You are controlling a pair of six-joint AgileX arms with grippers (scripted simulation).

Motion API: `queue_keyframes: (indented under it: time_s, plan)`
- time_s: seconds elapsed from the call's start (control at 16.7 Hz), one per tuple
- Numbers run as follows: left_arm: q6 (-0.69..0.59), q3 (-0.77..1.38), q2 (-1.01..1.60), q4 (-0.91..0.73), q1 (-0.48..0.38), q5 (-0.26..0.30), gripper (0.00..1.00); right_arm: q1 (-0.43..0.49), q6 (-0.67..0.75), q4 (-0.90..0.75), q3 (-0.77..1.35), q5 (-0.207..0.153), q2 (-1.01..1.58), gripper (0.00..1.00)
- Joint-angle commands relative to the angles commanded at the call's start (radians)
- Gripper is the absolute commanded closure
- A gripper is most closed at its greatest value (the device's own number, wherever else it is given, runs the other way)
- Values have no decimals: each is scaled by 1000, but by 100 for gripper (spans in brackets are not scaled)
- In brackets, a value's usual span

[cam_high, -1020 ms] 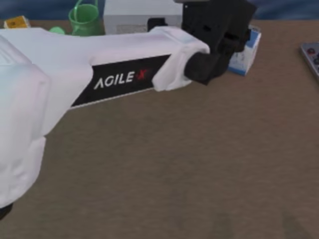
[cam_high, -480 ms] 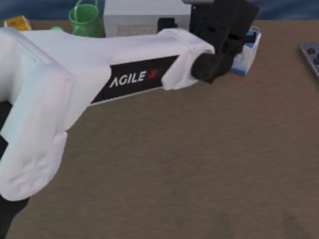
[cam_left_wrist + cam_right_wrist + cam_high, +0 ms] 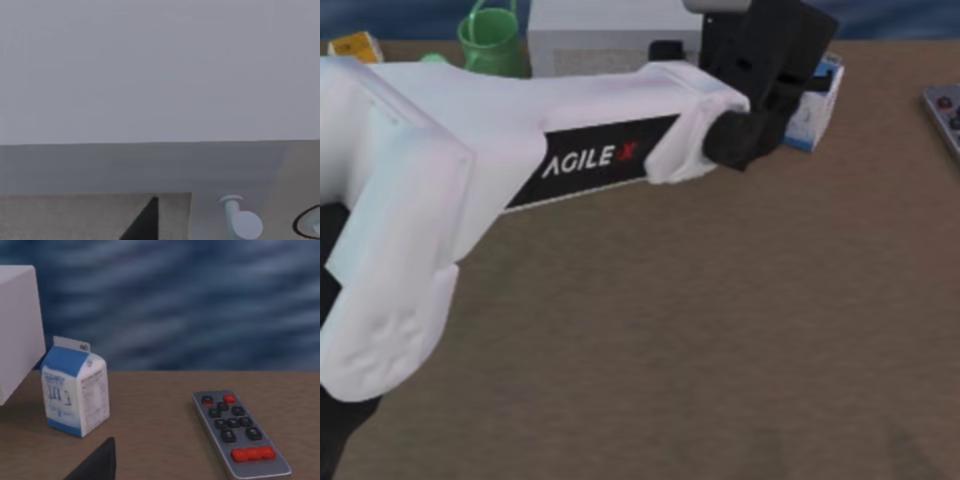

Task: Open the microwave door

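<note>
The white microwave [image 3: 605, 25] stands at the table's back edge, its front mostly hidden behind my left arm. My left gripper [image 3: 765, 60] hovers at the microwave's right front corner, close to it. In the left wrist view the microwave's pale top fills most of the frame, the door's grey mesh window [image 3: 75, 217] below it near a dark tip of the gripper [image 3: 145, 225]. Beside the window sits a round silver knob [image 3: 241, 223], with a second knob [image 3: 310, 227] farther along. Whether the door stands ajar cannot be told. My right arm is out of the top view.
A blue-and-white milk carton [image 3: 815, 100] [image 3: 75, 395] stands just right of the microwave. A grey remote [image 3: 945, 110] [image 3: 237, 432] lies near the right edge. A green watering can [image 3: 490, 40] and a small yellow item [image 3: 355, 45] sit at the back left.
My left arm has stretched farther right and toward the microwave, carrying its gripper a little right. In the last half second it has barely shifted.
</note>
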Motion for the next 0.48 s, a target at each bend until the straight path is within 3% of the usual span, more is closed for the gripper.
queue_keyframes:
  time_s: [0.24, 0.48]
  plan:
    - [0, 0, 0, 0, 0, 0, 98, 0, 0, 0, 0, 0, 0, 0]
    - [0, 0, 0, 0, 0, 0, 100, 0, 0, 0, 0, 0, 0, 0]
